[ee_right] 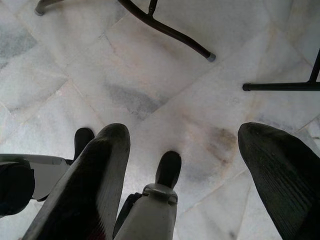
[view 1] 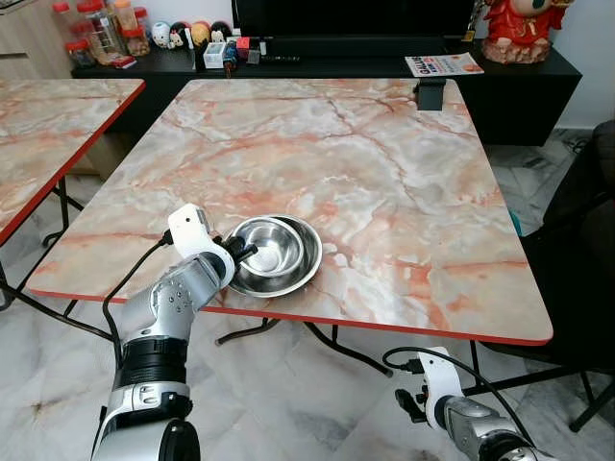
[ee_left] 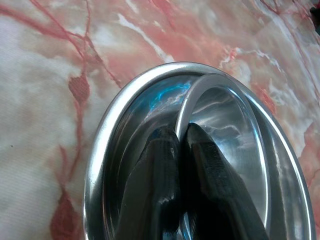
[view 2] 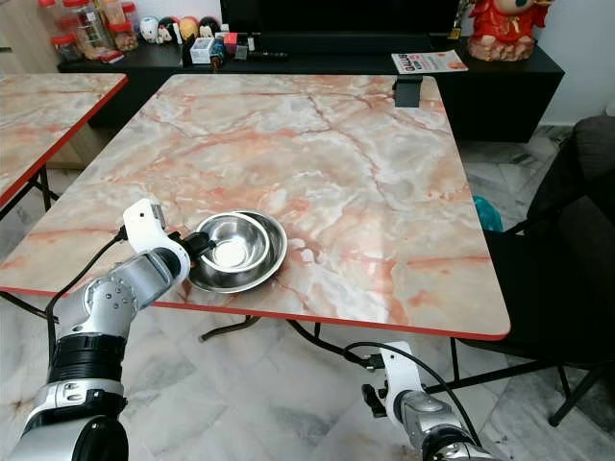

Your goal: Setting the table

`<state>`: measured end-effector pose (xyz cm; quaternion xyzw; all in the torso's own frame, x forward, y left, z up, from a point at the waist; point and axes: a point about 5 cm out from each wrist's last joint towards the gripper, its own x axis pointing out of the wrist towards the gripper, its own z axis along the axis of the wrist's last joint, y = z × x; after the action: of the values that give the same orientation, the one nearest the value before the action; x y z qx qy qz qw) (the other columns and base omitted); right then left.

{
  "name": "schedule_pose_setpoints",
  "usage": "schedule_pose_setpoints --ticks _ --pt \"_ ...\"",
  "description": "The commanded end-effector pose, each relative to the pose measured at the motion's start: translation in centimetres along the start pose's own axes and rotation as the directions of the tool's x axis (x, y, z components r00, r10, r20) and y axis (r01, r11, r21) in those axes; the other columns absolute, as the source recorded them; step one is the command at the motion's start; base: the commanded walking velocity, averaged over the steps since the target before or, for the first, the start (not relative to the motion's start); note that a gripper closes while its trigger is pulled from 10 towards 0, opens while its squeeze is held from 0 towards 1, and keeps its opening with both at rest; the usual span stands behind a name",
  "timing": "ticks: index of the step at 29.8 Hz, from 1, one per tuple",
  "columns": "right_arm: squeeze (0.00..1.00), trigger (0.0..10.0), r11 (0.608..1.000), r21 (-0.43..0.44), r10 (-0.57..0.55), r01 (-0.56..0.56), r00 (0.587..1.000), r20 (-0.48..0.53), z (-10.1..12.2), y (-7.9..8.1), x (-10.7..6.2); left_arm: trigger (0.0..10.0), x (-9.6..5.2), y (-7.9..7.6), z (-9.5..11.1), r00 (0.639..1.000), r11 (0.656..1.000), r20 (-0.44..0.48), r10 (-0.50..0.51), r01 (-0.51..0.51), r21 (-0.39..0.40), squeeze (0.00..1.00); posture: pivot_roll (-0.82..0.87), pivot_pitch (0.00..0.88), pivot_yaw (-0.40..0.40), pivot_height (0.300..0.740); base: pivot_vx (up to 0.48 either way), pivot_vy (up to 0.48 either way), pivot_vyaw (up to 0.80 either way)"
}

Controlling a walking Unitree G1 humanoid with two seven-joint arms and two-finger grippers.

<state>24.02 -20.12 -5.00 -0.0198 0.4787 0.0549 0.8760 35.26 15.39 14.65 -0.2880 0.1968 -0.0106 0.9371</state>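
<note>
Two steel bowls sit nested near the front edge of the marble table (view 1: 404, 163). The smaller bowl (view 1: 277, 248) lies tilted inside the larger bowl (view 1: 306, 272). My left gripper (view 1: 246, 253) reaches in from the left and is shut on the smaller bowl's rim (ee_left: 187, 107), one finger on each side of it. The larger bowl's rim (ee_left: 100, 145) curves around the fingers (ee_left: 162, 165). My right arm hangs below the table, its gripper (ee_right: 185, 132) open above the floor tiles.
A second marble table (view 1: 43, 134) stands to the left across a narrow gap. A black chair (view 1: 586, 240) is at the right. A small black stand (view 1: 430, 94) sits at the table's far edge. A black cabinet (view 1: 317, 58) with jars and a magazine (view 1: 442, 64) runs behind.
</note>
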Motion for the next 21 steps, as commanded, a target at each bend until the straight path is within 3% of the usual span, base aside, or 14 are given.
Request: schedule_pose_setpoints --ticks 1,7,9,10,11,12,14,16,17,18,19,21 --pt "0.00 10.0 1.000 -0.005 0.002 -0.002 1.000 0.002 0.31 0.11 0.02 10.0 0.19 0.02 0.13 1.000 1.000 0.002 0.025 -0.025 0.011 0.00 -0.02 0.059 0.055 0.740 0.000 0.000 0.00" --pt "0.00 10.0 1.000 -0.006 0.003 -0.003 1.000 0.001 0.31 0.11 0.02 10.0 0.37 -0.06 -0.05 1.000 1.000 0.000 0.028 -0.028 0.001 0.00 -0.02 0.059 0.055 0.740 0.000 0.000 0.00" --pt "0.00 10.0 1.000 -0.006 0.003 -0.003 1.000 0.001 0.31 0.11 0.02 10.0 0.43 -0.18 -0.11 1.000 1.000 -0.002 0.025 -0.025 0.000 0.11 -0.02 0.059 0.055 0.740 0.000 0.000 0.00" --pt "0.00 10.0 1.000 -0.007 0.003 -0.003 1.000 0.001 0.31 0.12 0.02 10.0 0.46 -0.22 -0.15 1.000 1.000 -0.004 0.024 -0.024 -0.001 0.19 -0.03 0.048 0.058 0.740 0.000 0.000 0.00" --pt "0.00 10.0 1.000 -0.007 0.003 -0.003 1.000 0.001 0.29 0.14 0.02 10.0 0.50 -0.26 -0.19 1.000 1.000 -0.005 0.022 -0.022 0.000 0.69 -0.03 0.048 0.058 0.740 0.000 0.000 0.00" --pt "0.00 10.0 1.000 -0.007 0.003 -0.003 1.000 0.001 0.28 0.14 0.03 10.0 0.52 -0.28 -0.21 1.000 1.000 -0.005 0.022 -0.022 0.000 0.98 -0.03 0.045 0.060 0.740 0.000 0.000 0.00" --pt "0.00 10.0 1.000 -0.006 0.003 -0.003 1.000 0.001 0.26 0.14 0.03 10.0 0.52 -0.32 -0.23 1.000 1.000 -0.006 0.021 -0.021 0.001 1.00 -0.03 0.045 0.060 0.740 0.000 0.000 0.00" --pt "0.00 10.0 1.000 -0.006 0.003 -0.003 1.000 0.001 0.26 0.15 0.03 10.0 0.55 -0.35 -0.19 1.000 1.000 -0.008 0.020 -0.020 0.005 1.00 -0.03 0.045 0.060 0.740 0.000 0.000 0.00" --pt "0.00 10.0 1.000 -0.006 0.003 -0.003 1.000 0.000 0.26 0.15 0.03 10.0 0.56 -0.36 -0.15 1.000 1.000 -0.009 0.020 -0.020 0.008 0.83 -0.03 0.045 0.060 0.740 0.000 0.000 0.00" --pt "0.00 10.0 1.000 -0.006 0.003 -0.003 1.000 0.000 0.26 0.15 0.03 10.0 0.55 -0.35 -0.10 1.000 1.000 -0.008 0.022 -0.022 0.010 0.25 -0.03 0.045 0.060 0.740 0.000 0.000 0.00" --pt "0.00 10.0 1.000 -0.006 0.003 -0.003 1.000 0.000 0.26 0.15 0.03 10.0 0.55 -0.33 -0.03 1.000 1.000 -0.007 0.025 -0.025 0.014 0.00 -0.03 0.045 0.060 0.740 0.000 0.000 0.00" --pt "0.00 10.0 1.000 -0.006 0.003 -0.003 1.000 0.001 0.26 0.15 0.03 10.0 0.52 -0.26 0.11 1.000 0.999 -0.003 0.031 -0.031 0.022 0.00 -0.03 0.045 0.060 0.740 0.000 0.000 0.00"
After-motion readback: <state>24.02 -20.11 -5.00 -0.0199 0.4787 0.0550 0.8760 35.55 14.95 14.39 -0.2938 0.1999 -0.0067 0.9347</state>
